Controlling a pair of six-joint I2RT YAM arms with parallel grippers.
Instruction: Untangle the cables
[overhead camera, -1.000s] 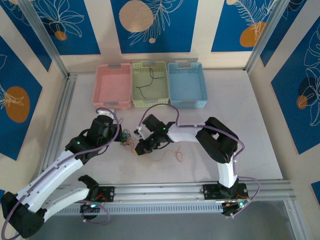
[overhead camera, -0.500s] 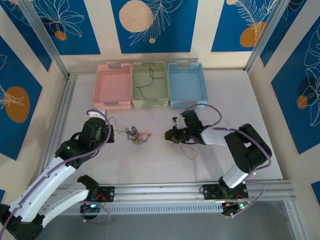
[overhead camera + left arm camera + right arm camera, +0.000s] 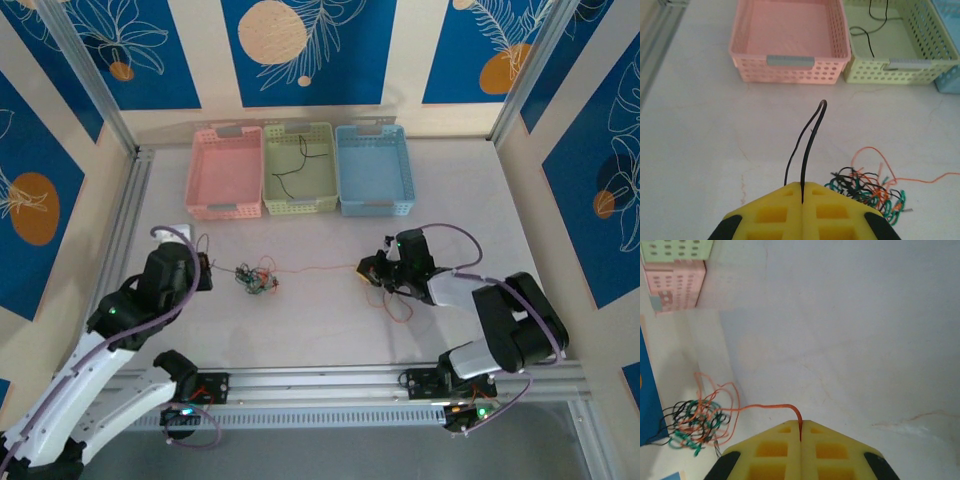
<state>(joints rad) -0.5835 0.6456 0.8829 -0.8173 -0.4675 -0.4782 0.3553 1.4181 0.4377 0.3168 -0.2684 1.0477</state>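
- Left gripper point(image 3: 802, 194) was clamped shut on a loop of black wire point(image 3: 809, 145) that poked up out of its tips.
- Right gripper point(image 3: 800, 432) was pinched tight on an orange wire point(image 3: 770, 406) that ran back to the knot.
- Knot of cables point(image 3: 257, 280) sat on the table point(image 3: 330, 335) between both grippers, nearer the left one.
- Another black strand point(image 3: 303, 150) lay in the green basket point(image 3: 298, 208), with the pink basket point(image 3: 225, 170) and blue basket point(image 3: 373, 170) either side.
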